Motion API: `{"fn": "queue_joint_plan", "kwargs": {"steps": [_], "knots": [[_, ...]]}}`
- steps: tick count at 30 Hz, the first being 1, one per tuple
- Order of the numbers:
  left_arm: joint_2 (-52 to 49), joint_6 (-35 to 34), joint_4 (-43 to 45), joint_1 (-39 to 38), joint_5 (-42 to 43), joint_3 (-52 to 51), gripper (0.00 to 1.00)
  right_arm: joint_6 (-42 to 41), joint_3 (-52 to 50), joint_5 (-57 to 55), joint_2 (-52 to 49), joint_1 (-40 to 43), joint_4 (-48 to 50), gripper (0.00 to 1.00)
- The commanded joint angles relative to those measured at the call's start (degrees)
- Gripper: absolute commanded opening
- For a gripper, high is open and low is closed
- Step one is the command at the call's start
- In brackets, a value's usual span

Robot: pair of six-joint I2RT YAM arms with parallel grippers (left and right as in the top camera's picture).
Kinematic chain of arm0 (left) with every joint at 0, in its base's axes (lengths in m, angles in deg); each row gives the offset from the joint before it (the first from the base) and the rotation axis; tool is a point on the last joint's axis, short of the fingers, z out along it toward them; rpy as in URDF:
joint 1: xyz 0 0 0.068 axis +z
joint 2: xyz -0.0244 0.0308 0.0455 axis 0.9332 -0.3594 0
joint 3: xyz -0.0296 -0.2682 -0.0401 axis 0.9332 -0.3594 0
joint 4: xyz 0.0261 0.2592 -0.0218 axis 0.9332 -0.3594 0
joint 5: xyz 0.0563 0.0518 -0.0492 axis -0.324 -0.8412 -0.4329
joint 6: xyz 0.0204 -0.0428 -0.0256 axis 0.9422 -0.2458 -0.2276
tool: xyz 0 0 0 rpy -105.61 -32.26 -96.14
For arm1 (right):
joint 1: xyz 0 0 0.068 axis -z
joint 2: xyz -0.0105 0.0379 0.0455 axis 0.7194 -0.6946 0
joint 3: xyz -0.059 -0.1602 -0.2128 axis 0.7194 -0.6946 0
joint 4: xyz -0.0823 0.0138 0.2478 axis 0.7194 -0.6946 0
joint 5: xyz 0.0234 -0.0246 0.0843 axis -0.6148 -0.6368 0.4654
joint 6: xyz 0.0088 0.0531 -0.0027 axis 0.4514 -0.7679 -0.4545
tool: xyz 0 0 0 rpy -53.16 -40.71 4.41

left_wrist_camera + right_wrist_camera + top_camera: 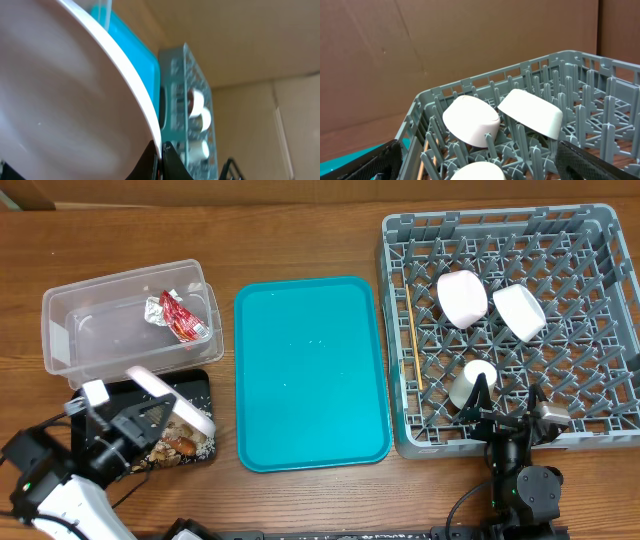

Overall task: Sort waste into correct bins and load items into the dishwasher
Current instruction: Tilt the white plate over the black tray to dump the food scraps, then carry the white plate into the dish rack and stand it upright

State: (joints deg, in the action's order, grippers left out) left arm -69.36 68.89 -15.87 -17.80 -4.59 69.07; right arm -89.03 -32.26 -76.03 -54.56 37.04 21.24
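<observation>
The left pincer (143,423) is clamped on the plate (172,398), tilted just above the black tray (198,383); the right pincer (508,404) stands with fingers apart.

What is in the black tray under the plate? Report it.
Beige food scraps lie in the black tray. The tilted white plate and left fingers cover its middle; anything there is hidden.

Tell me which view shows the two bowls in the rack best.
Right wrist: both bowls sit close and sharp, tipped among the pegs of the rack. Overhead shows them smaller, from above. Left wrist shows only blurred white shapes in the distant rack.
</observation>
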Motion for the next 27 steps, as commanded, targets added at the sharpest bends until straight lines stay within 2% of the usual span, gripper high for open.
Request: {"fn": "queue_joint_plan", "kwargs": {"steps": [1, 5, 8, 12, 15, 22, 27], "knots": [[1.2, 0.4, 0.0, -5.0, -4.9, 3.0, 0.04, -0.2, -0.6, -0.2, 0.7, 0.4, 0.4, 1.00], [1.2, -4.0, 0.9, -13.0, -5.4, 10.5, 0.04, -0.2, -0.6, -0.2, 0.7, 0.4, 0.4, 1.00], [1.2, -11.1, 6.6, -20.6, -5.4, 15.5, 0.04, -0.2, -0.6, -0.2, 0.7, 0.4, 0.4, 1.00], [0.8, -27.0, 23.8, -32.7, -11.3, 17.0, 0.04, -0.2, -0.6, -0.2, 0.7, 0.4, 0.4, 1.00], [-1.9, -35.5, 37.7, -42.7, -14.8, 17.0, 0.04, -0.2, -0.6, -0.2, 0.7, 0.4, 0.4, 1.00], [-18.0, -53.5, 77.1, -64.2, -15.7, 17.1, 0.04, -0.2, -0.6, -0.2, 0.7, 0.4, 0.4, 1.00], [-31.8, -64.6, 101.8, -72.3, -16.0, 17.1, 0.04, -0.2, -0.6, -0.2, 0.7, 0.4, 0.4, 1.00]]}}
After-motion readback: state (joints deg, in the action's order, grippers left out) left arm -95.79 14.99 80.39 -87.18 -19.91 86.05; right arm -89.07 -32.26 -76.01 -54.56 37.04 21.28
